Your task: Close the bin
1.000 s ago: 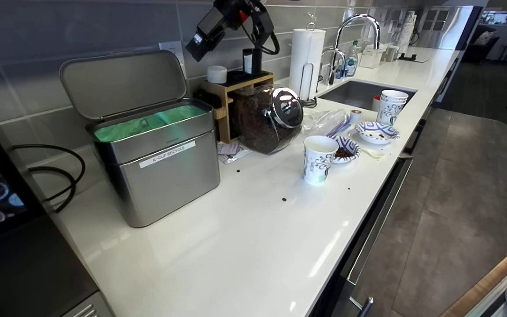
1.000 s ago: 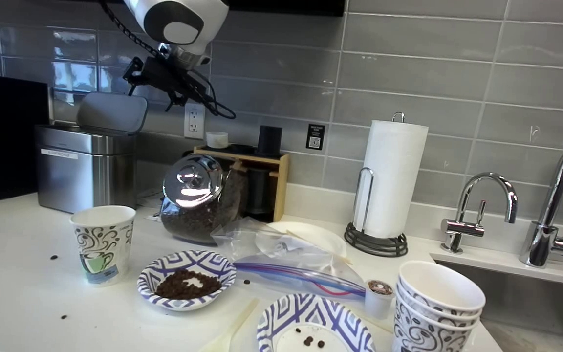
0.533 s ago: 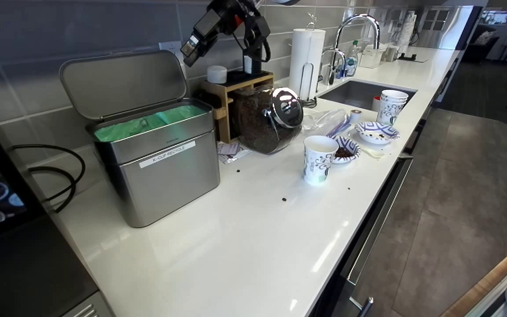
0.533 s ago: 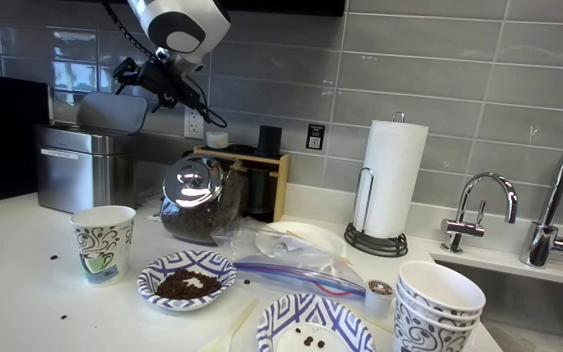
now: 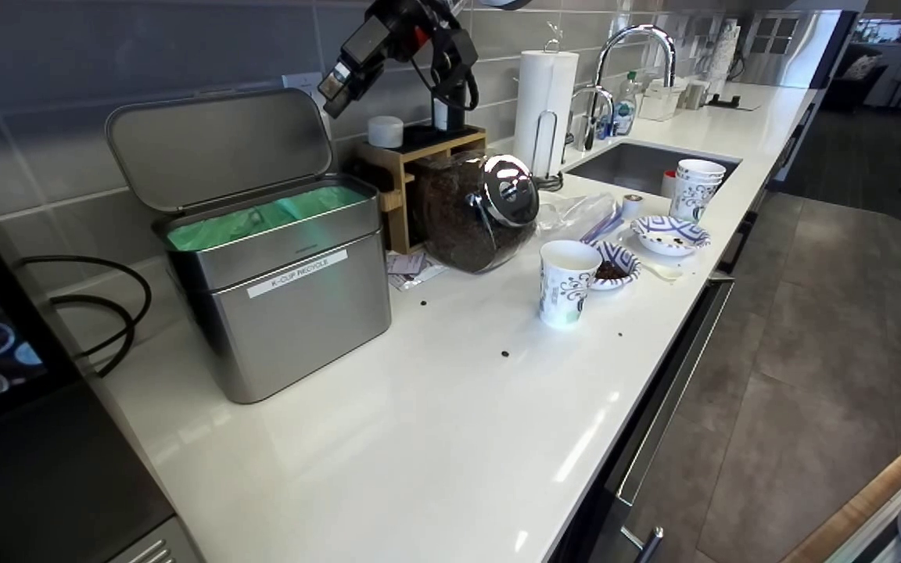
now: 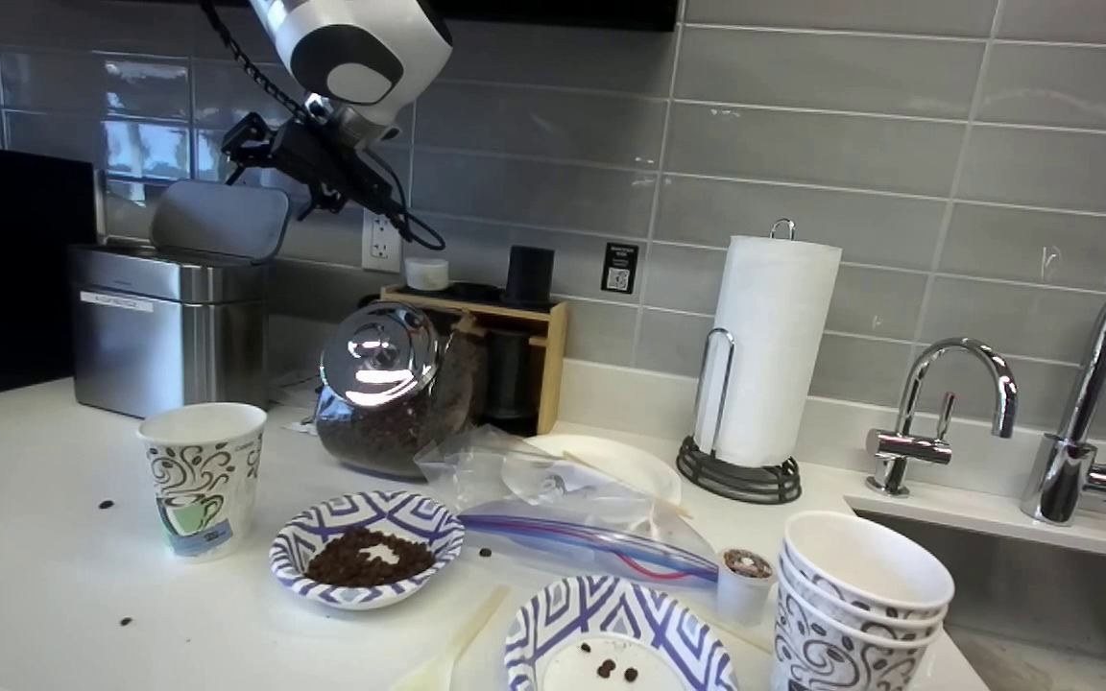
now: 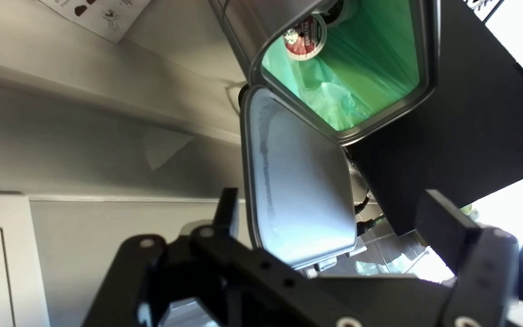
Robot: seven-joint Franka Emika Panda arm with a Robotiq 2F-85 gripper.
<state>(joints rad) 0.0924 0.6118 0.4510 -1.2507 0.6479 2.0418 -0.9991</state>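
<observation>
The bin (image 5: 310,328) is a boxy brushed-steel container on the counter by the wall. It also shows in an exterior view (image 6: 169,336). Its lid (image 5: 224,145) is open and stands up at the back, near the tiled wall. The green liner (image 5: 263,215) shows inside, with coffee pods (image 7: 304,38) in the wrist view. My gripper (image 6: 267,197) is up in the air beside the lid. In the wrist view my gripper (image 7: 332,195) is open with wide-apart fingers (image 7: 447,227). The lid (image 7: 300,181) appears between and beyond them; I see no contact.
A wooden box (image 5: 396,172) and a tilted glass jar (image 5: 466,211) stand right of the bin, below the arm. A dark machine (image 5: 28,453) stands left of it. A paper cup (image 5: 564,285), bowls (image 6: 366,576) and paper towels (image 6: 769,355) are farther along.
My gripper moved a little towards the bin and its lid between one second and half a second ago. Since then it has hardly moved. The lid stands as before.
</observation>
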